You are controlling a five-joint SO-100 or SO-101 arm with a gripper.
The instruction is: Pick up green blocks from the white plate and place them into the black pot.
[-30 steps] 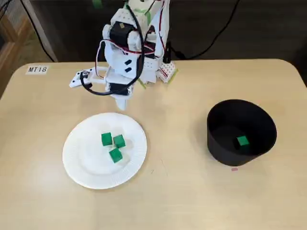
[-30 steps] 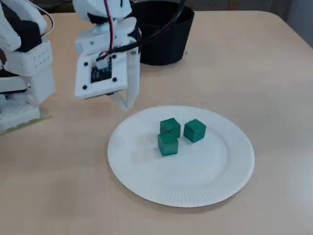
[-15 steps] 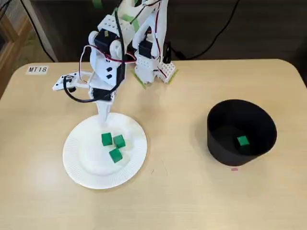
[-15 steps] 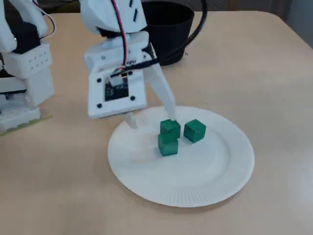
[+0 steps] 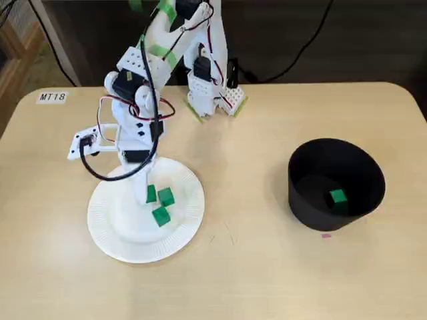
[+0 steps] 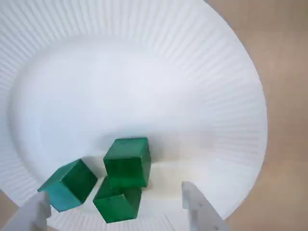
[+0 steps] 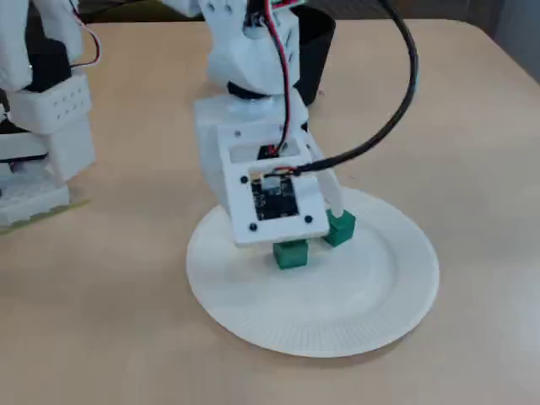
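Observation:
Three green blocks lie close together on the white plate (image 6: 202,72): one block (image 6: 127,161) in the middle, one (image 6: 70,185) to its left and one (image 6: 117,204) just below it in the wrist view. My gripper (image 6: 115,211) hangs low over them, open, its two white fingertips (image 6: 197,207) standing on either side of the cluster. In a fixed view the arm covers part of one block (image 5: 151,194); two others (image 5: 166,197) (image 5: 160,216) show fully. The black pot (image 5: 300,167) stands to the right with one green block (image 5: 337,197) inside.
The arm's base (image 5: 210,93) sits at the table's far edge behind the plate (image 5: 113,227). A label reading MT18 (image 5: 52,97) is stuck at the far left. In another fixed view the pot (image 7: 316,42) stands behind the arm.
The arm has swung forward from behind the plate and come down over the blocks. The fingers now straddle the cluster. The blocks have not shifted.

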